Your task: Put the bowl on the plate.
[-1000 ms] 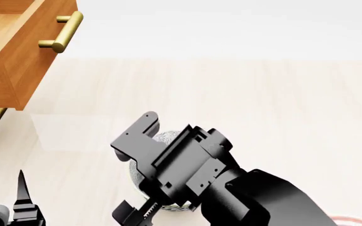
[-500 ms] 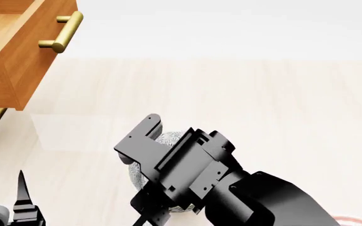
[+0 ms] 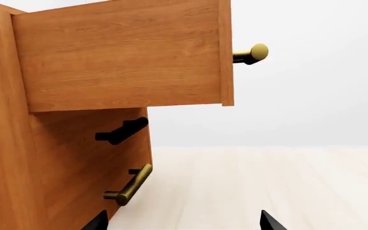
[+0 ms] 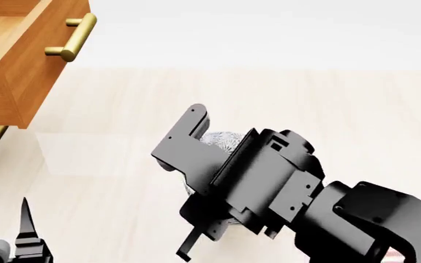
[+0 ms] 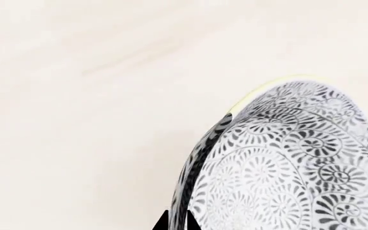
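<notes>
Bowl (image 5: 286, 163) sits pinched by its rim in the right claw (image 4: 195, 181), whose fingers straddle the patterned wall, near the head view's centre above the pale tabletop (image 4: 328, 109). Plate (image 4: 400, 256) barely peeks out at about five o'clock from the bowl. Carrying well likely means keeping the rim grip firm and the bowl level, then travelling toward five o'clock. Left claw (image 3: 180, 221) shows two tips spread apart, holding nothing.

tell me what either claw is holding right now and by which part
The right claw pinches the patterned bowl by its rim, one fingertip on each side of the wall. The left claw holds nothing; its tips are spread beside the wooden drawer cabinet.
</notes>
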